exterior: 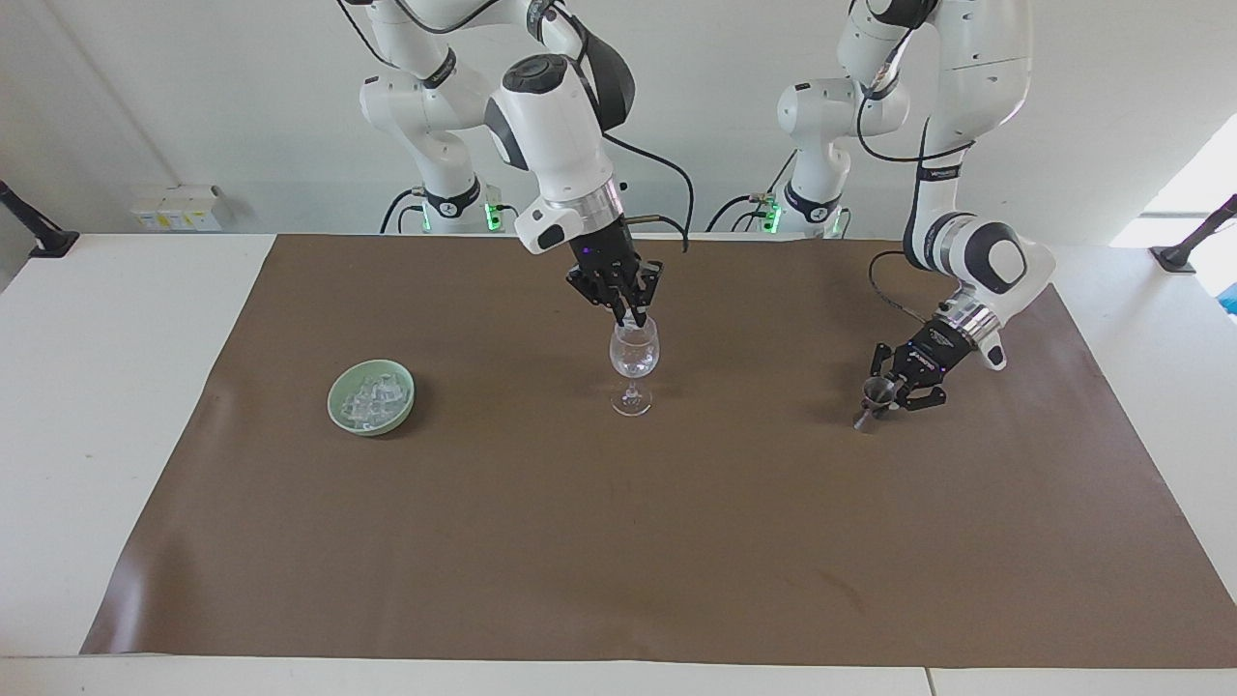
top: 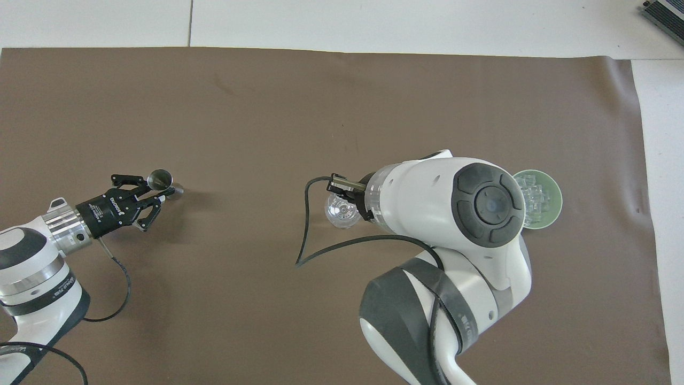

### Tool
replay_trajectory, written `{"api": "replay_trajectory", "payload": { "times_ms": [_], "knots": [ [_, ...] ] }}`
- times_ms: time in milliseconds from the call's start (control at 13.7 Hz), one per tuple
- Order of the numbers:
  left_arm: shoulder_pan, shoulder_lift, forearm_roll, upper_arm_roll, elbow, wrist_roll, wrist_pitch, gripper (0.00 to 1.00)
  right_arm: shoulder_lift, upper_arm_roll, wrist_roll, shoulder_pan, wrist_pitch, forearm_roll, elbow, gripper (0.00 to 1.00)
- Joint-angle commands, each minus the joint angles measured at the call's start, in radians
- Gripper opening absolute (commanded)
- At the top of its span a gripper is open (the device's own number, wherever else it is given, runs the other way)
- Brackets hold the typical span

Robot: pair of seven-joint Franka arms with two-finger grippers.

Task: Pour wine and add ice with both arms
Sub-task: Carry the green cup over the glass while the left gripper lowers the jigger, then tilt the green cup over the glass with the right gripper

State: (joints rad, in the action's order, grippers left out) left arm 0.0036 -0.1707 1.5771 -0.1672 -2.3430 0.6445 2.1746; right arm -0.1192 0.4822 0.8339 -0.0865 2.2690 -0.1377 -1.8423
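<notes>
Right gripper (exterior: pixel 633 316), shut, hovers over the glass (exterior: pixel 633 362) rim; left gripper (exterior: pixel 894 387) grips the jigger (exterior: pixel 875 399); open mat (exterior: pixel 618 561) around.

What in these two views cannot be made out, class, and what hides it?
- Right gripper, overhead view: covered by its own wrist.
- Its fingertips over the wine glass, facing view: too small to tell whether they hold ice.
- Green bowl, overhead view: partly hidden by the right arm.
- Both arms' bases, overhead view: cut off at the bottom edge.

Bare mat (exterior: pixel 618 541) (wide) around wine glass (exterior: pixel 633 362) and bowl (exterior: pixel 371 397)
</notes>
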Motion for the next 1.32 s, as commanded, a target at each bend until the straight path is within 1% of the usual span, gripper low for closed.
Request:
{"api": "replay_trajectory", "payload": {
  "times_ms": [0,73,146,219,292,585,658,731,804,877,950,1096,1242],
  "knots": [
    [-0.014,0.002,0.027,-0.005,-0.012,-0.026,0.025,0.04,-0.011,0.024,0.025,0.002,0.034,0.004,-0.008,0.00],
    [-0.014,0.002,0.027,-0.005,-0.012,-0.028,0.027,0.05,-0.011,0.024,0.025,0.002,0.037,0.004,-0.008,0.00],
    [-0.014,0.002,0.027,-0.005,-0.012,-0.028,0.030,0.08,-0.011,0.024,0.025,0.002,0.035,0.004,-0.008,0.00],
    [-0.014,0.002,0.027,-0.005,-0.012,-0.028,0.030,0.24,-0.011,0.024,0.025,0.001,0.032,0.004,-0.009,0.00],
    [-0.014,0.002,0.027,-0.005,-0.012,-0.028,0.030,0.31,-0.011,0.026,0.024,0.002,0.029,0.004,-0.020,0.00],
    [-0.014,0.002,0.027,-0.006,-0.012,-0.029,0.028,0.39,-0.008,0.024,0.024,0.002,0.020,0.004,-0.025,0.00],
    [-0.014,0.002,0.027,-0.005,-0.010,-0.028,0.028,0.43,-0.008,0.024,0.024,0.002,0.018,0.004,-0.025,0.00],
    [-0.014,0.002,0.027,-0.005,-0.010,-0.029,0.030,0.46,-0.008,0.024,0.025,0.002,0.018,0.004,-0.025,0.02],
    [-0.014,0.002,0.026,-0.006,-0.007,-0.028,0.031,0.59,-0.008,0.024,0.025,0.002,0.018,0.004,-0.025,0.12],
    [-0.014,0.002,0.027,-0.006,-0.007,-0.029,0.031,0.81,-0.008,0.024,0.025,0.002,0.017,0.004,-0.026,0.25],
    [-0.014,0.000,0.027,-0.006,-0.006,-0.028,0.031,1.00,-0.008,0.024,0.025,0.002,0.017,0.004,-0.025,0.32],
    [-0.013,-0.001,0.026,-0.006,0.001,-0.028,0.031,1.00,-0.008,0.024,0.027,0.002,0.017,0.004,-0.025,0.45],
    [-0.010,-0.001,0.026,-0.006,0.002,-0.029,0.030,1.00,-0.008,0.024,0.027,0.002,0.018,0.004,-0.025,0.50]
  ]
}}
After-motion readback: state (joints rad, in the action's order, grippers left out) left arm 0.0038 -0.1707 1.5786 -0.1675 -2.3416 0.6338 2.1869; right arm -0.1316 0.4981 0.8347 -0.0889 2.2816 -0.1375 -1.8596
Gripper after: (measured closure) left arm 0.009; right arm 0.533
